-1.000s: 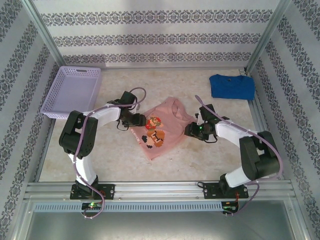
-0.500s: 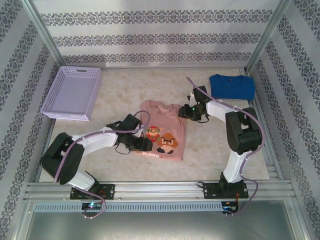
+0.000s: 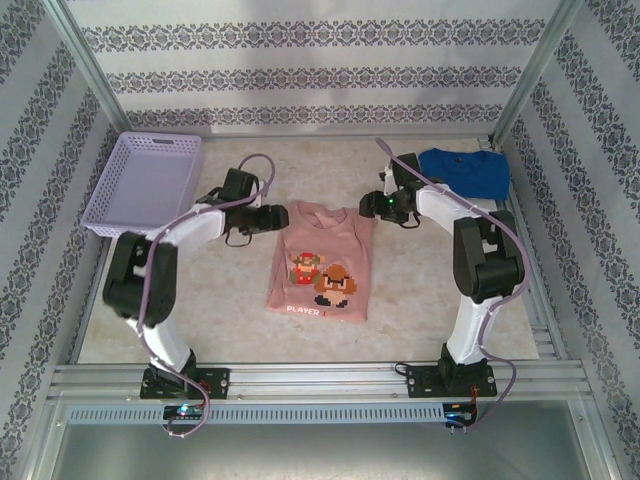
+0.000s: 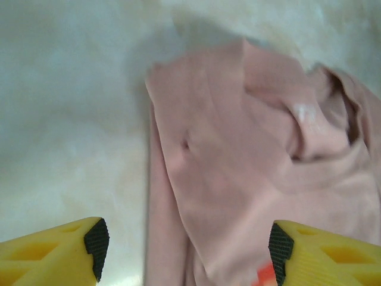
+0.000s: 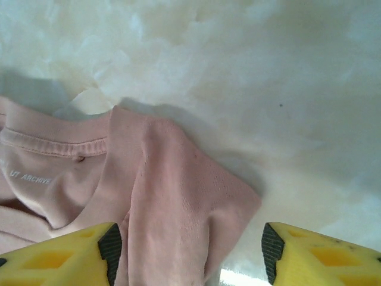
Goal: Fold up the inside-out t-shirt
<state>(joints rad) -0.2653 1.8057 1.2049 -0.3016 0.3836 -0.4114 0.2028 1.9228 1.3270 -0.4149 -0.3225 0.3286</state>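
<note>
T-shirt [image 3: 320, 262] lies spread flat, salmon-pink, print [image 3: 322, 278] upward.

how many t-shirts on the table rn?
2. The salmon-pink t-shirt lies spread out mid-table, print facing up. The blue t-shirt sits folded at the far right corner. I see no others, and nothing big enough to hide one.

Top view: the salmon-pink soft cotton short-sleeved t-shirt [image 3: 322, 240] carries a pixel-figure print [image 3: 320, 280] on its chest. Below the figures is one line of small white capitals. "PLAYER" reads clearly; the characters after it are too small to make out.

Right wrist view: inside the stitched pink neckband [image 5: 56, 146] of the same shirt is a pale printed label. It reads "UT ARCHIVE"; anything before it is cut off at the left frame edge.

Left wrist view: no legible text.
</note>
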